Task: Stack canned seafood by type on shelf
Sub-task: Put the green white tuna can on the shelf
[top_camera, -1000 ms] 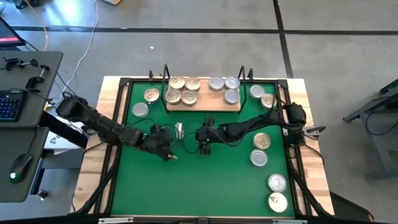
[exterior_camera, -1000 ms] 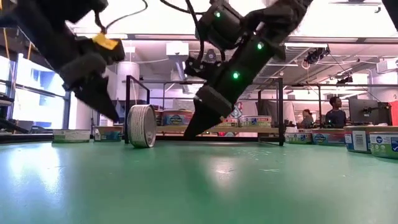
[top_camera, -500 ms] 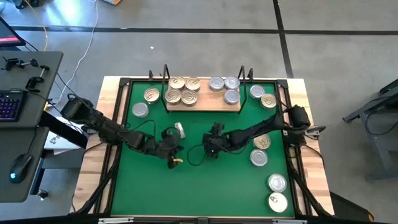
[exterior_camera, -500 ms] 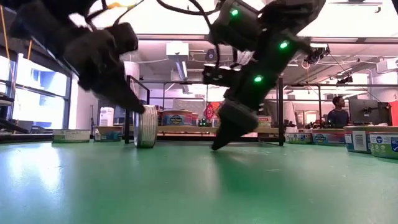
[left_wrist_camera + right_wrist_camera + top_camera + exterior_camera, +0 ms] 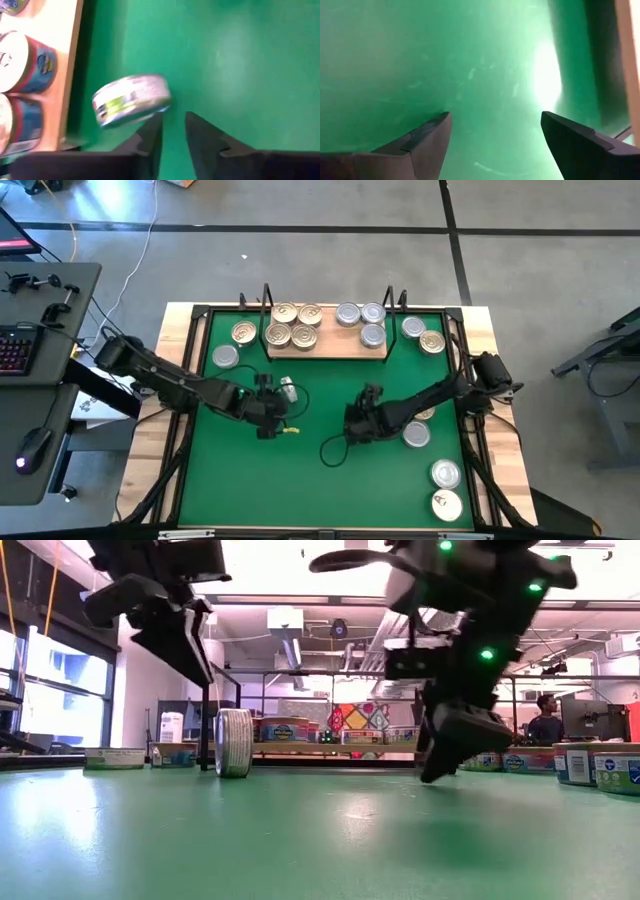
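Observation:
One tin point(image 5: 287, 388) stands on its rim on the green mat, in front of the wooden shelf point(image 5: 330, 346); it also shows in the low view point(image 5: 233, 743) and the left wrist view point(image 5: 132, 100). My left gripper point(image 5: 277, 394) hangs just above and beside it point(image 5: 200, 670), fingers a narrow gap apart point(image 5: 173, 120), touching nothing. My right gripper point(image 5: 351, 427) is wide open and empty point(image 5: 495, 130), low over the mat's middle point(image 5: 435, 765). On the shelf, gold-lidded tins point(image 5: 292, 325) sit at the left and silver-lidded tins point(image 5: 362, 320) at the right.
Loose tins lie flat on the mat: two left of the shelf point(image 5: 234, 344), two right of it point(image 5: 422, 334), several along the right side point(image 5: 421, 407) point(image 5: 445, 473). Black wire uprights point(image 5: 266, 300) stand at the shelf's ends. The mat's near left part is bare.
My left gripper has come up from the mat beside the standing tin, reached its rim, then risen above it; the tin stays on its rim in place. My right gripper has moved toward the table's right and near edges, away from the tin.

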Tool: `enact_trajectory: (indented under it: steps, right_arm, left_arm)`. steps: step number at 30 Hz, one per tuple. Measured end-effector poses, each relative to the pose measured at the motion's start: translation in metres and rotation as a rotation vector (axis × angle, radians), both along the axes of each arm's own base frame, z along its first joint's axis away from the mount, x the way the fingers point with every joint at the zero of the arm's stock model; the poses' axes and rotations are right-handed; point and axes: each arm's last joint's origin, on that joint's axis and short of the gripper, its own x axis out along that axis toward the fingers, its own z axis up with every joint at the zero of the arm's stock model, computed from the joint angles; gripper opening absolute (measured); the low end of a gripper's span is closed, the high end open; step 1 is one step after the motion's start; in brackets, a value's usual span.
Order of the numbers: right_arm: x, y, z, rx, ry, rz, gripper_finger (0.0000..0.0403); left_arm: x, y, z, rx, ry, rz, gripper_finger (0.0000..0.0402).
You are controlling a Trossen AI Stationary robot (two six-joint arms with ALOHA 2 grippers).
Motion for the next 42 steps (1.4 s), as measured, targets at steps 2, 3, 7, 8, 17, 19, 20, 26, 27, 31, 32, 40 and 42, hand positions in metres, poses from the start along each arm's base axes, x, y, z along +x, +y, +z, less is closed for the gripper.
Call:
enact_trajectory:
  steps: [2,3,7,8,17,19,20,26,27,31,32,40,42]
  right_arm:
    - [-0.005,0.004,-0.003,-0.006,-0.012,-0.007,0.0304]
    - [-0.008,0.005,-0.005,-0.005,-0.011,-0.012,0.0304]
    - [-0.017,0.009,-0.009,-0.002,-0.034,-0.044,0.0304]
    - [-0.018,0.009,-0.009,0.000,-0.044,-0.052,0.0304]
    - [-0.028,0.012,-0.002,0.015,-0.076,-0.033,0.0304]
    - [-0.028,0.012,-0.002,0.015,-0.080,-0.032,0.0304]
    - [-0.028,0.012,-0.002,0.015,-0.080,-0.031,0.0304]
    - [-0.027,0.012,-0.001,0.012,-0.084,-0.025,0.0304]
    - [-0.027,0.012,-0.001,0.015,-0.085,-0.023,0.0304]
    - [-0.026,0.013,-0.001,0.028,-0.090,-0.016,0.0304]
    - [-0.026,0.013,-0.001,0.032,-0.088,-0.015,0.0304]
    - [-0.026,0.014,-0.002,0.072,-0.088,-0.025,0.0304]
    - [-0.026,0.014,-0.002,0.082,-0.085,-0.024,0.0304]
  left_arm:
    - [-0.001,0.006,0.003,-0.013,0.072,-0.035,0.0119]
    - [-0.002,0.008,0.004,-0.022,0.106,-0.065,0.0135]
    - [-0.005,0.014,0.010,0.021,0.234,-0.180,0.0202]
    - [-0.006,0.015,0.012,0.045,0.252,-0.209,0.0217]
    - [-0.001,0.034,0.008,0.282,0.366,-0.374,0.0286]
    - [0.002,0.043,0.006,0.289,0.356,-0.374,0.0286]
    - [0.004,0.049,0.005,0.289,0.345,-0.361,0.0287]
    - [0.011,0.075,0.001,0.248,0.328,-0.318,0.0287]
    - [0.014,0.077,0.000,0.232,0.319,-0.332,0.0287]
    - [0.023,0.084,-0.015,0.209,0.364,-0.412,0.0287]
    - [0.026,0.085,-0.019,0.221,0.382,-0.435,0.0287]
    - [0.045,0.079,-0.058,0.264,0.489,-0.539,0.0287]
    - [0.046,0.075,-0.063,0.258,0.507,-0.549,0.0284]
